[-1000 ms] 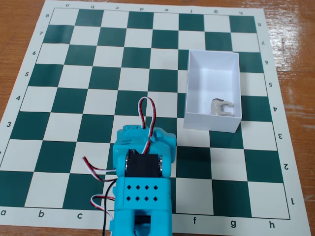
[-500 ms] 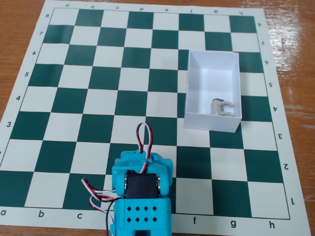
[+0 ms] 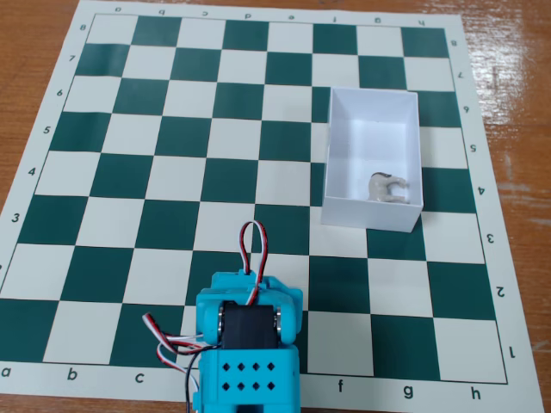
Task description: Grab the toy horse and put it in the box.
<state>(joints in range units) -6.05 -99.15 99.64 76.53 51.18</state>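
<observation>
The toy horse (image 3: 387, 186), tiny and grey-beige with a darker head, lies inside the box (image 3: 372, 215) near its front right corner. The box is white, open-topped and low-walled, and sits on the right half of the chessboard. My arm's turquoise body (image 3: 250, 344) is at the bottom edge of the fixed view, well left of the box and below it. The fingers are hidden under the arm's housing, so their state does not show. Nothing is seen held.
A green and white chessboard mat (image 3: 172, 172) covers a wooden table (image 3: 34, 34). Red, white and black servo wires (image 3: 251, 245) loop up from the arm.
The arm has pulled back toward the bottom edge of the view, away from the box. The horse and the box have not moved.
</observation>
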